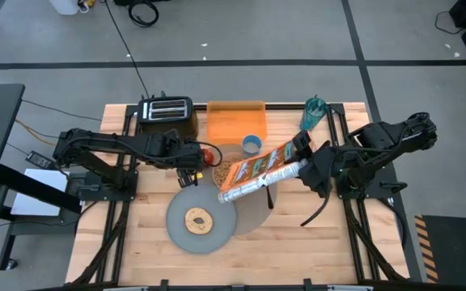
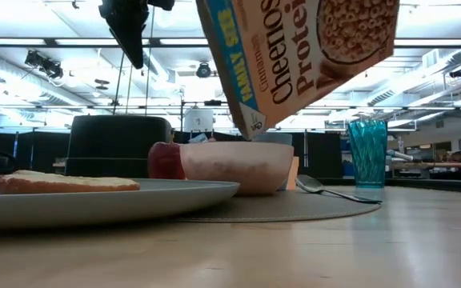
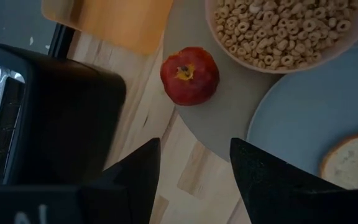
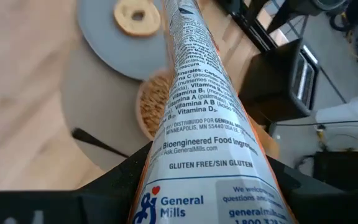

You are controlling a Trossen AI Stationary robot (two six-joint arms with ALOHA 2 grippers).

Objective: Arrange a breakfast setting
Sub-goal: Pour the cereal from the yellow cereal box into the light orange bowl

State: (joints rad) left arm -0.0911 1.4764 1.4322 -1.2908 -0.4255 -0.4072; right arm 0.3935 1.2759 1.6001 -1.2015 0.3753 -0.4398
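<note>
My right gripper is shut on a Cheerios cereal box, which slants down over the pink bowl full of cereal rings. The bowl and a red apple rest on the round grey mat. The blue-grey plate with the bagel overlaps the mat's near-left part. A spoon lies on the mat to the right of the bowl. A small blue cup stands behind the bowl. My left gripper hovers open above the table, left of the apple. My right gripper pinches the cereal box near its bottom end, one finger on each broad face, with a narrow side panel turned toward the wrist camera. The fingers come from the table's right, slanting down, along the box. The box is lifted clear, its far end tipped down over the bowl.
A black toaster and an orange cutting board sit along the far edge, and a teal glass stands at the far right. Bare wood lies at the near right and near left.
</note>
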